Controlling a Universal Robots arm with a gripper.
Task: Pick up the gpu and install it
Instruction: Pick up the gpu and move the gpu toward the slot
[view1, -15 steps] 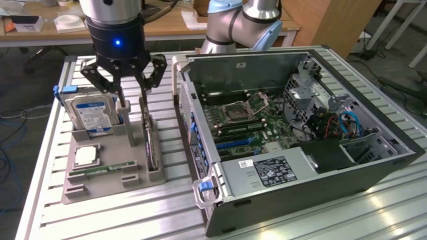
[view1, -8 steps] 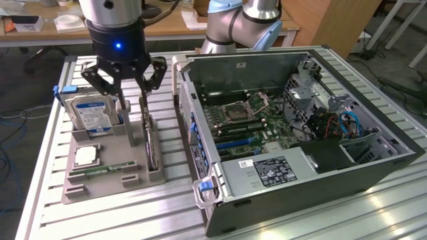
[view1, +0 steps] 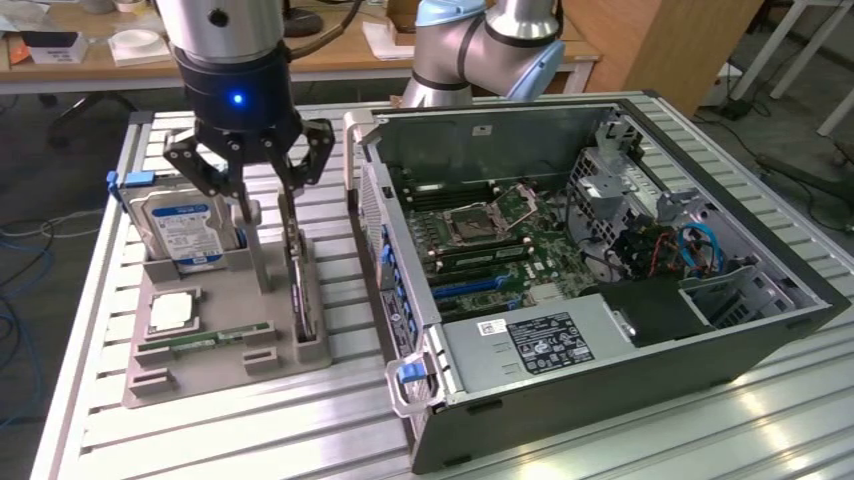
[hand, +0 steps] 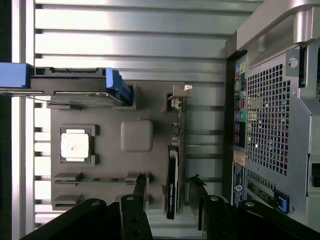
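Observation:
The gpu (view1: 299, 285) is a thin dark card with a silver bracket end, standing on edge in a slot of the grey holder tray (view1: 220, 372) on the exterior view's left. My gripper (view1: 267, 212) hangs right over it, open, with one finger on each side of the card's near end and nothing held. From the wrist view, the gpu (hand: 172, 182) runs as a narrow dark strip between my two fingertips (hand: 140, 184), and my gripper (hand: 169, 186) straddles it. I cannot tell whether the fingers touch the card.
The tray (hand: 115, 165) also holds a blue-labelled hard drive (view1: 187, 228), a CPU (view1: 171, 312) and a green RAM stick (view1: 200, 341). The open computer case (view1: 747, 330) with its motherboard (view1: 494, 240) lies close on the exterior view's right. All rests on a slatted metal table (view1: 267, 430).

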